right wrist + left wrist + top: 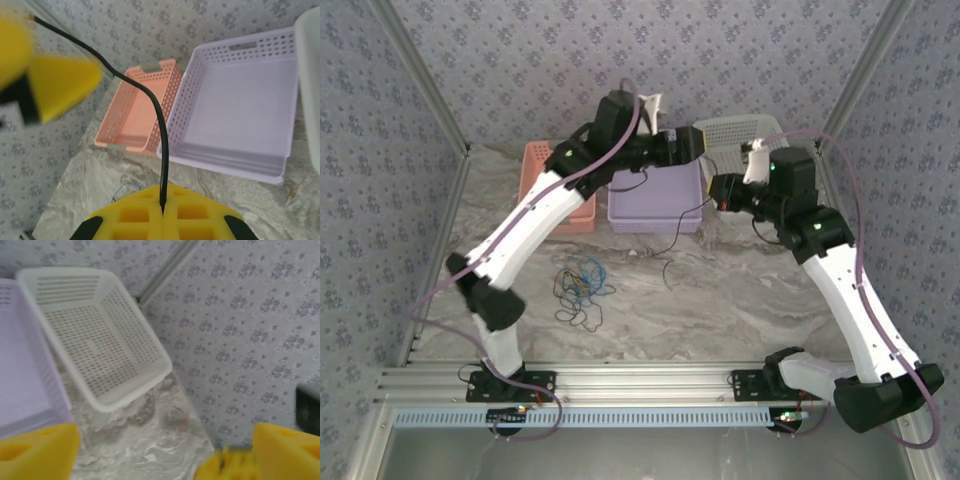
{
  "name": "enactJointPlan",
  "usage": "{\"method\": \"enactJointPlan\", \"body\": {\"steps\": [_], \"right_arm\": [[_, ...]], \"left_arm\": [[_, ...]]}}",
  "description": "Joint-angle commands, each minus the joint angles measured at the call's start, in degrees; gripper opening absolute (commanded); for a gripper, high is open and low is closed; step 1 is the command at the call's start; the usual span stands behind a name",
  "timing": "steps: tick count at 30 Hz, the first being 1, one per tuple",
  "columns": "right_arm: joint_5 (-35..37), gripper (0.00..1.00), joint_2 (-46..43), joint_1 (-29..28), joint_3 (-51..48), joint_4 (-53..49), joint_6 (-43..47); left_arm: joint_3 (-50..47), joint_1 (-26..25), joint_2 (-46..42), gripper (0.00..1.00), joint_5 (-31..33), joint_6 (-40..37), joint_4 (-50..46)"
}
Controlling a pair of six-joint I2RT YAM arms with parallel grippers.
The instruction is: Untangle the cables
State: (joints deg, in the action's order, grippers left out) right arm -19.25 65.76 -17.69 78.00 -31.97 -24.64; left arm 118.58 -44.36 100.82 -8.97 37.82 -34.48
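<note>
Nearest the arm bases, the rest of the cables (580,288) lie in a loose knot of black, blue and tan on the tabletop (740,290), well apart from both tools. One black cable (162,150) is drawn out of that heap, so the step in hand looks like separating a single strand.

The right arm bends up from its base and folds inward. The right tool (162,197) is pinched tight on the black cable, which rises from between its fingers and arcs away to a free end. The slack trails down to the tabletop in front of the purple basket (655,222).

Farther back, the left arm stretches long across the tabletop, its wrist above the purple basket's rear edge. The left tool (165,440) stands wide with nothing between its fingers, facing the white basket (125,390). Whether the cable's end touches it I cannot tell.

The next move probably calls for the right tool to carry the strand clear of the knot and lay it in a basket, perhaps the purple one or the pink basket (535,160), without dragging the trailing slack into the heap.
</note>
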Motion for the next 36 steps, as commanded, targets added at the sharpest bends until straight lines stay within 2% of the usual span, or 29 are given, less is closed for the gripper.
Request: {"method": "enactJointPlan", "body": {"steps": [1,5,11,16,26,31,36], "right_arm": [[-0.12,0.0,2.11,3.29,6.38,-6.78,-1.39],[1.71,0.0,5.68,9.5,13.49,-8.94,-0.93],[3.72,0.0,14.46,17.4,26.35,-9.73,-0.43],[4.99,0.0,21.57,21.97,32.94,-8.24,-0.66],[11.5,0.0,37.72,24.9,43.62,-9.35,3.41],[12.11,0.0,46.41,24.4,49.24,-15.07,4.07],[12.47,0.0,51.95,23.89,50.29,-14.72,3.23]], "left_arm": [[-10.7,-0.02,-11.76,0.99,11.32,-1.49,4.36],[-25.78,0.7,-22.54,0.99,16.45,-0.7,5.48],[-46.71,-0.01,-32.49,0.99,14.6,0.83,9.02],[-57.71,0.04,-38.39,0.99,14.46,1.11,8.84],[-65.13,0.16,-44.01,0.99,13.4,-0.18,6.02],[-66.33,0.76,-44.06,0.99,13.0,-0.1,5.97],[-67.69,3.5,-42.11,0.99,10.59,-0.37,7.9]]}}
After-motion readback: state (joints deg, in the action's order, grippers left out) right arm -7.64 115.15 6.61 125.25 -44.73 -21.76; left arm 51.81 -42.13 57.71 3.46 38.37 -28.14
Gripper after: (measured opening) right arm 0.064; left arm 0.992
